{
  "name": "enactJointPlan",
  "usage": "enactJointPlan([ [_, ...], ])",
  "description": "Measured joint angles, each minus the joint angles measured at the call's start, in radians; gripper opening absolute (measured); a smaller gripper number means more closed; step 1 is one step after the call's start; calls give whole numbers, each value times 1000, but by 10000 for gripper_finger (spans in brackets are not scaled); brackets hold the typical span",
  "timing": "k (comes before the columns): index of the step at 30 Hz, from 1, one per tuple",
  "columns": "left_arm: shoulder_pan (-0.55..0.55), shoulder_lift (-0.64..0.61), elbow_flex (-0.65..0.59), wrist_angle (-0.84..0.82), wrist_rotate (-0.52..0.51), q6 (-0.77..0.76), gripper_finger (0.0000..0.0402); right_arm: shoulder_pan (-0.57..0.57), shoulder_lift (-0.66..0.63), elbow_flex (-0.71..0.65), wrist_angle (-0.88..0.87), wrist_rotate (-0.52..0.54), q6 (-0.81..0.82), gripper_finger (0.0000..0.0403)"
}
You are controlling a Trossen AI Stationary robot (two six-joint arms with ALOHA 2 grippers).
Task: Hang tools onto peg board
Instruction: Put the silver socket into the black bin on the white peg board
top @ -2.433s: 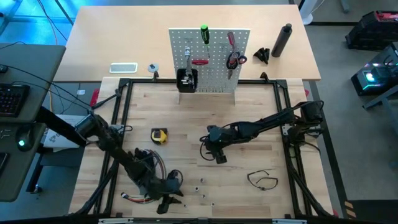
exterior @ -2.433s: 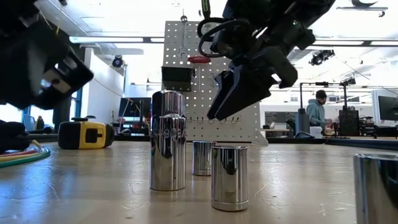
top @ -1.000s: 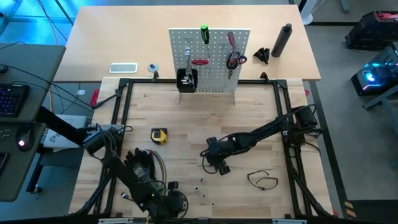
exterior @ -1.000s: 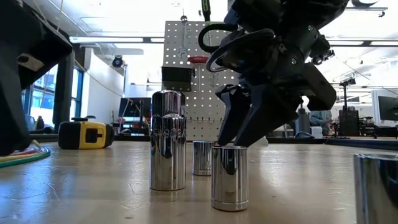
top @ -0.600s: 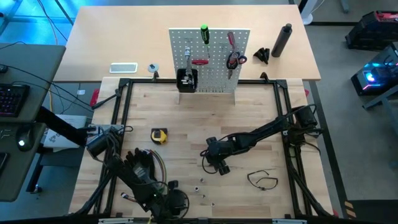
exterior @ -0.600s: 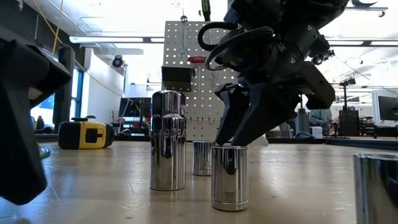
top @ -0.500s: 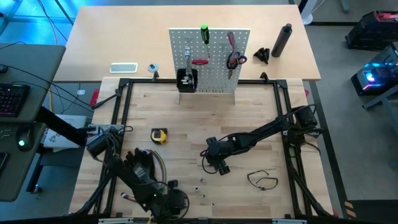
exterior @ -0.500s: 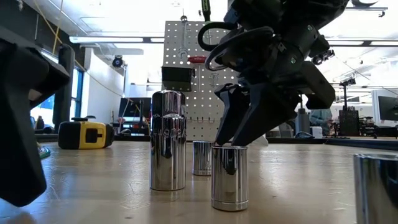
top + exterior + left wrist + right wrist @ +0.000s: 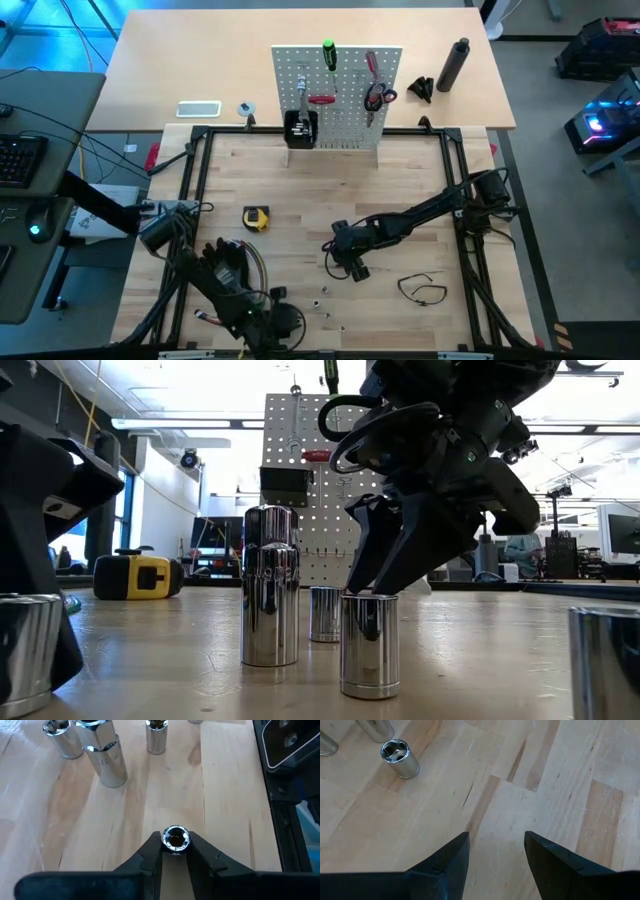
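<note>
My left gripper (image 9: 285, 318) is at the table's near edge, shut on a small chrome socket (image 9: 175, 840), which also shows at the left of the low view (image 9: 25, 655). My right gripper (image 9: 350, 265) is open and empty mid-table, over bare table. Four more sockets (image 9: 323, 292) stand on end between the grippers. A yellow tape measure (image 9: 256, 217) and a thin black loop (image 9: 422, 289) lie on the table. The peg board (image 9: 337, 95) stands at the far side with screwdrivers, scissors and a black bin (image 9: 300, 128) on it. My left gripper pinches the small socket by its round side wall (image 9: 175, 851), just below the open hex end, between its two fingertips (image 9: 150, 852). The fingers slant down from the table's left. The socket stands upright, open end up. I cannot tell whether its lower end is on the table.
A bundle of coloured wires and black gloves (image 9: 225, 265) lies under my left arm. A black frame (image 9: 200, 180) rims the wooden work area. A phone (image 9: 198, 109) and a black bottle (image 9: 455, 65) sit on the far table beside the peg board.
My left gripper has shifted a little at the near edge, and the chrome socket in its fingers has come into the low view at the left, where it did not show half a second ago.
</note>
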Motion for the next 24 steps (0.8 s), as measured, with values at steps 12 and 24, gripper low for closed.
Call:
enactJointPlan([
  [12,26,-12,1,-108,-36,16,57,0,0,0,-1,0,0,186],
  [24,84,-67,-1,-300,-77,66,57,0,0,0,-24,0,-1,186],
])
